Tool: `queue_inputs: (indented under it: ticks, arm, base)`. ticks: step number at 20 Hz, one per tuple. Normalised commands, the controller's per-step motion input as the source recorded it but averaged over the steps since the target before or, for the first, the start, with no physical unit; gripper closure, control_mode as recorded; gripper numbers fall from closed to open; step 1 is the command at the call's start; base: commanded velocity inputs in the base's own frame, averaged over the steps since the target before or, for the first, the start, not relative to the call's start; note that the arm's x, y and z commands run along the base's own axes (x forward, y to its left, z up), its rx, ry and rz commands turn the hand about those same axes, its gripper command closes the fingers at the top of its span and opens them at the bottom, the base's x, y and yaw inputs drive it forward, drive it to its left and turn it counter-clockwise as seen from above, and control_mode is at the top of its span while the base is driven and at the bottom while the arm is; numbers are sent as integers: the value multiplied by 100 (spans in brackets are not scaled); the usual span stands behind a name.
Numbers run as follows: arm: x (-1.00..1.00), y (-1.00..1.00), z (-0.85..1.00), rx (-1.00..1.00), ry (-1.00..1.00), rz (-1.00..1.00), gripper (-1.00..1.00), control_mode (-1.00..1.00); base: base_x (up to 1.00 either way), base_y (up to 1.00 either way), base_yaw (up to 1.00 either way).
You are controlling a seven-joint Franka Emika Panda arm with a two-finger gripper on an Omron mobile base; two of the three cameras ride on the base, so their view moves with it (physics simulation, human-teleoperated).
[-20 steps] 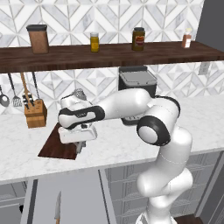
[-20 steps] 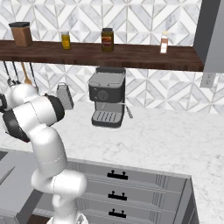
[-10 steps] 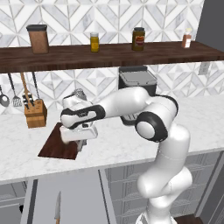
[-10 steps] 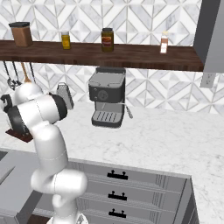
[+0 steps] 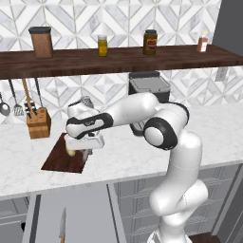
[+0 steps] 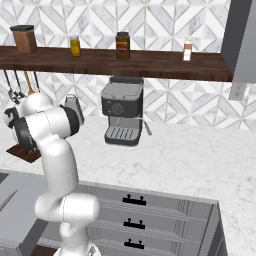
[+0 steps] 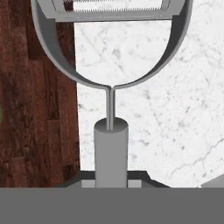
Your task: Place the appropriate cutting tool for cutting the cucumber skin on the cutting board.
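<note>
Hand closed tight on the peeler, gripping the slim grey handle at its lower end. Forked head pointing straight away from the hand, long axis in line with the fingers. Seen from the hand camera: handle and most of the fork above bare marble desk, just beside the right edge of the cutting board, with only the left prong of the fork over the dark wood. So, board lying to the left of the peeler, edge running parallel to the handle. Seen from the left base camera: hand low over the board's right side, cucumber resting on the board close by. Likely still needed: a short sideways shift toward the board's middle before letting go, keeping clear of the cucumber.
</note>
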Motion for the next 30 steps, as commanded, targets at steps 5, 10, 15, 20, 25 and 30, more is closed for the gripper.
queue_inputs:
  ticks: [5, 10, 15, 20, 25, 30]
  arm:
    - [24, 30, -7, 3, -7, 0, 100, -100]
    - [10, 29, -19, 3, -7, -1, 100, -100]
    - [12, 14, -25, 3, -5, -2, 100, -100]
    - [13, 4, -19, 4, -2, -1, 100, -100]
    - [12, 8, -17, 5, -2, -1, 100, -100]
    - [4, 7, -8, 5, -1, 0, 100, -100]
  base:
    - [0, 0, 0]
    - [0, 0, 0]
    - [0, 0, 0]
    - [0, 0, 0]
    - [0, 0, 0]
    - [0, 0, 0]
